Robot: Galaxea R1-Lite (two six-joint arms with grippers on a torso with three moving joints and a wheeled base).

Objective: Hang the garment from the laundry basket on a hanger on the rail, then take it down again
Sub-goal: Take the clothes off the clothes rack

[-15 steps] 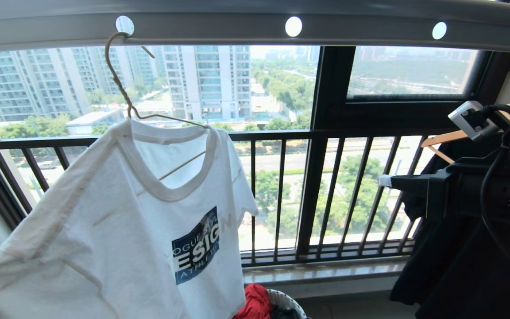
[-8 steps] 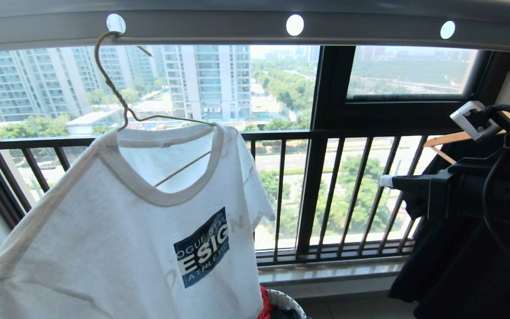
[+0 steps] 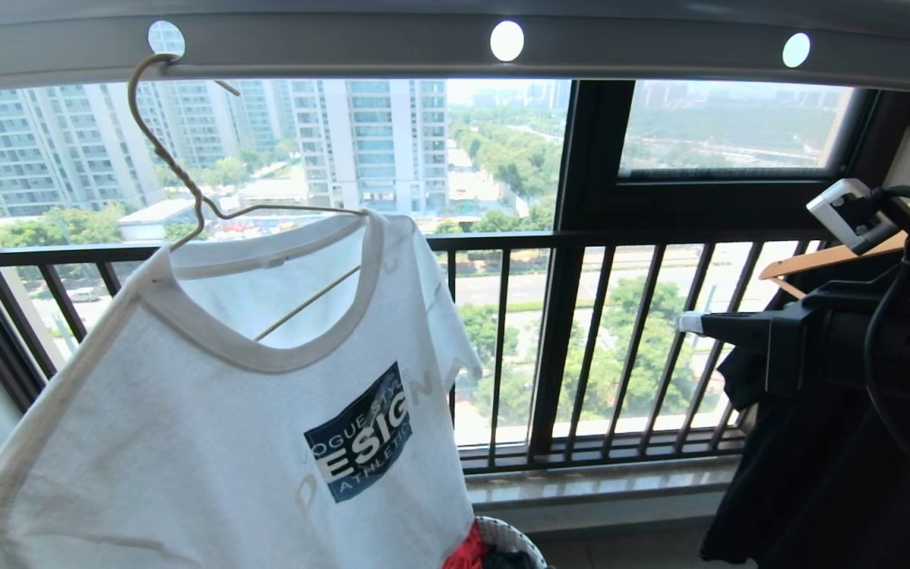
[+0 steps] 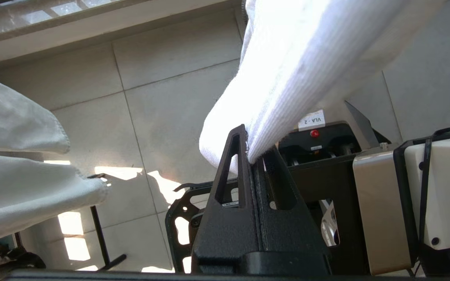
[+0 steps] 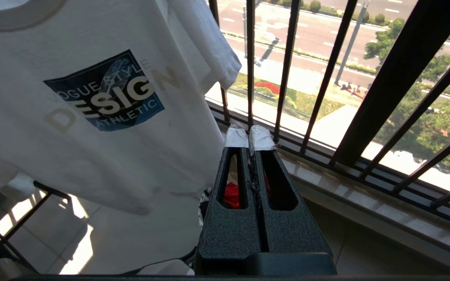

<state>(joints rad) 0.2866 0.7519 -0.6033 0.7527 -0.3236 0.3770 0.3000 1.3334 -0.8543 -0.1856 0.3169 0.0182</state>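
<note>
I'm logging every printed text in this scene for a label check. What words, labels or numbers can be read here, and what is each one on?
"VOGUE STYLE" / "DESIGN" / "ATHLETIC": on the dark blue chest print of the white T-shirt; the D and N run off the print in faint letters.
"VLA - 2": on a small white sticker on the robot's black base, seen in the left wrist view.
Nothing else readable; the rail, hanger and grippers carry no text.

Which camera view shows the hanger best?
The head view: the hanger shows in part, its hook through a hole in the rail, the T-shirt on it. Neither wrist view shows the hanger, only T-shirt cloth.
</note>
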